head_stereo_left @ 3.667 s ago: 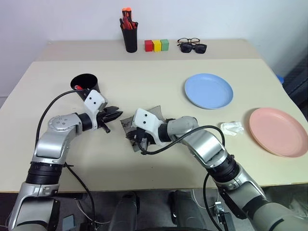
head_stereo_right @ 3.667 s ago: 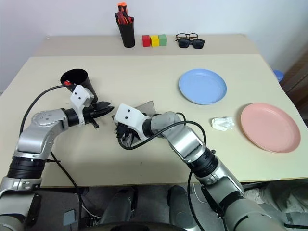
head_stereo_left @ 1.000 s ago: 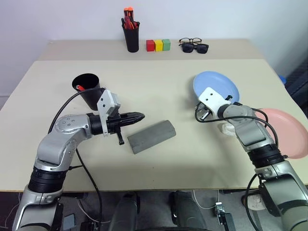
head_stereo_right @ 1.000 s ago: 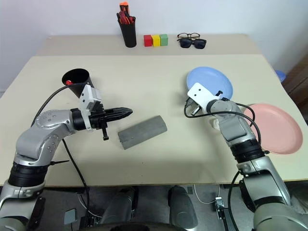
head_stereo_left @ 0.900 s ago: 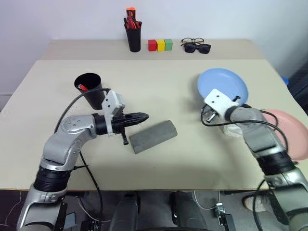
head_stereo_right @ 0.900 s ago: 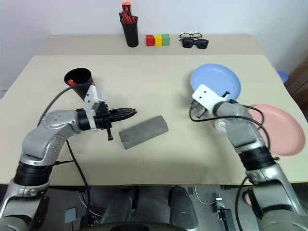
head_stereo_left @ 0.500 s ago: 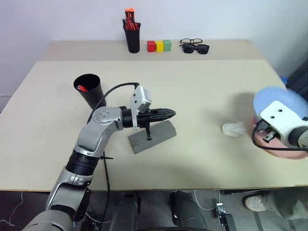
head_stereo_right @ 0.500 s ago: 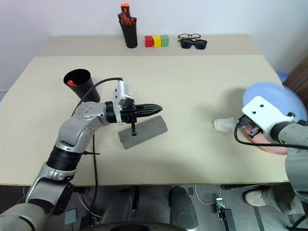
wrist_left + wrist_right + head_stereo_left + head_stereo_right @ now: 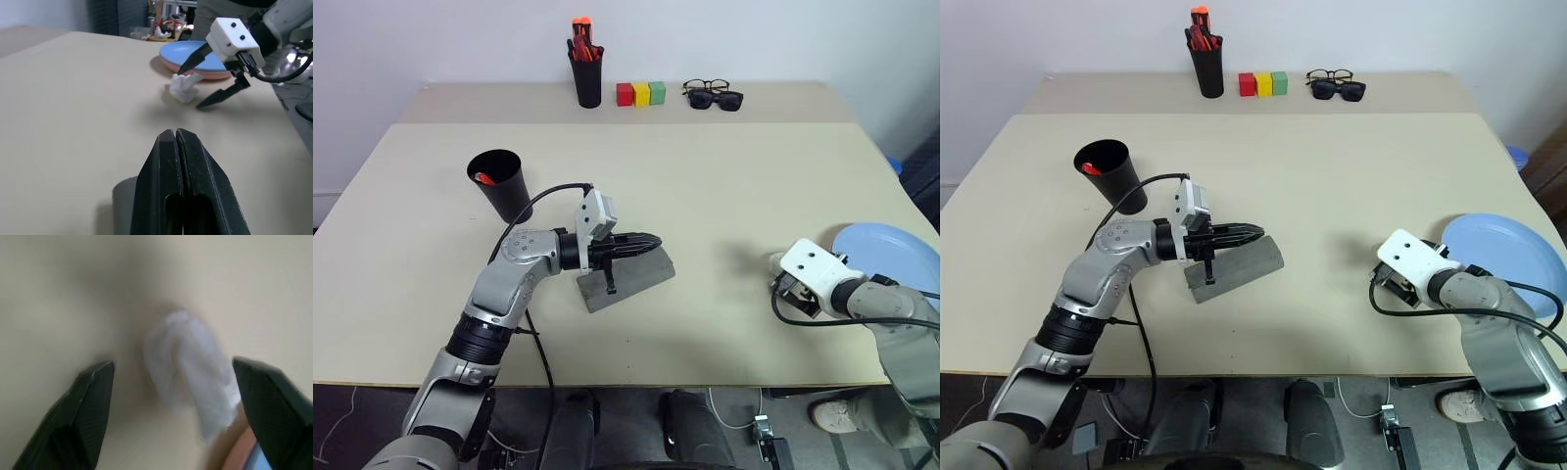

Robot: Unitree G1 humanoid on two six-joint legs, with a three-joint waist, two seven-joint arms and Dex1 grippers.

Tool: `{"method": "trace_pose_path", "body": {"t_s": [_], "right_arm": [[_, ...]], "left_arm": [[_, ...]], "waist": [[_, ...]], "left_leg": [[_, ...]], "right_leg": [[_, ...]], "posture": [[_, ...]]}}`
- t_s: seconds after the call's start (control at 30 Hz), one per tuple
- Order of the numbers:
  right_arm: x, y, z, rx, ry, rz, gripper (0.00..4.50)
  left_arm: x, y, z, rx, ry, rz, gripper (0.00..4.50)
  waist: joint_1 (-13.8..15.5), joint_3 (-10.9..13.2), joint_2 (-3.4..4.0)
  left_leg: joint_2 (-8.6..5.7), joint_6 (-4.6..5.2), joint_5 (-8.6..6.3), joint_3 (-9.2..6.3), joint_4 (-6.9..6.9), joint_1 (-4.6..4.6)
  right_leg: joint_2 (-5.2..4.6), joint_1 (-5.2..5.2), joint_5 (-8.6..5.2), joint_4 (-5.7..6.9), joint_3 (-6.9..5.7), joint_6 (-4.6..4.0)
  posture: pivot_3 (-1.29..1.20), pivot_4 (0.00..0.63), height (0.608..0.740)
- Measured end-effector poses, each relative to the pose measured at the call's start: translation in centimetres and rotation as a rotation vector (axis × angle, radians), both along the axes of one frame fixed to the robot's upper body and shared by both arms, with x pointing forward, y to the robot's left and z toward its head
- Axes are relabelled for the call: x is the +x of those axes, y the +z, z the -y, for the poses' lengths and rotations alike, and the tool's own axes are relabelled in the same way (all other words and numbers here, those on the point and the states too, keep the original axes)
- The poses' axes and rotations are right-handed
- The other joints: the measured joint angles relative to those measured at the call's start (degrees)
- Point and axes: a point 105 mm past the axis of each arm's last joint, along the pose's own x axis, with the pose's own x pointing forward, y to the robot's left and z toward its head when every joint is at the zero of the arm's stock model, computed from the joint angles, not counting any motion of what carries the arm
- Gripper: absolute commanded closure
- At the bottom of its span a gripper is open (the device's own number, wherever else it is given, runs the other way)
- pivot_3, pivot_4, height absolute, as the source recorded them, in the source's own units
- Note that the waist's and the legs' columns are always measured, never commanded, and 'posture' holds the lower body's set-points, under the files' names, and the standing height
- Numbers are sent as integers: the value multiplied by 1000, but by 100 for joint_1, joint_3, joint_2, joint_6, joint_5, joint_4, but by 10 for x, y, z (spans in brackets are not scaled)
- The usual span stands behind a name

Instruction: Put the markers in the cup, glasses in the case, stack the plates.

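The light blue plate [image 9: 1508,257] lies stacked on the pink plate [image 9: 195,75] at the desk's right edge, just beyond the right gripper [image 9: 208,77], whose fingers stand wide (a crumpled white wad [image 9: 190,367] between them). The left gripper [image 9: 1252,233], pinched shut and empty, points right over the closed grey case [image 9: 1234,266], whose long axis runs slantwise at mid-desk.

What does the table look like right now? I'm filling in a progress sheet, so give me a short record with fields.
plates: blue plate stacked on pink plate, at the table's right edge
case: grey case lid closed, mid-table
cup: black cup upright, red marker cap inside
left gripper: shut, level over the case
right gripper: open, straddling a white crumpled wad
back of table: pen cup, three coloured blocks, two pairs of glasses
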Motion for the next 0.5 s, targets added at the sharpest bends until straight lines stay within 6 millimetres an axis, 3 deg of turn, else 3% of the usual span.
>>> {"method": "trace_pose_path", "body": {"t_s": [0.13,0.17,0.37,0.5], "right_arm": [[3,-3,3,-10,-20,-12,4151],[4,-1,3,-10,-21,-9,4431],[3,11,6,-56,-38,21,4431],[-4,54,35,-145,-172,90,4431]], "left_arm": [[-1,1,-3,-4,18,9,4500],[-1,0,-3,-5,23,4,4500],[-2,0,-2,-17,22,-4,4500],[-2,-1,-2,-13,17,-13,4500]], "waist": [[0,0,1],[-1,0,1],[2,0,1],[9,0,2]], "left_leg": [[0,0,0,0,-1,0],[0,0,0,0,-1,0],[-1,0,0,0,0,0],[-1,0,0,0,0,-1]], "right_leg": [[0,0,0,0,0,0],[0,0,0,0,0,0],[-1,0,0,0,0,0],[-1,0,0,0,0,0]], "posture": [[0,150,740],[0,150,740],[0,150,740],[0,150,740]]}}
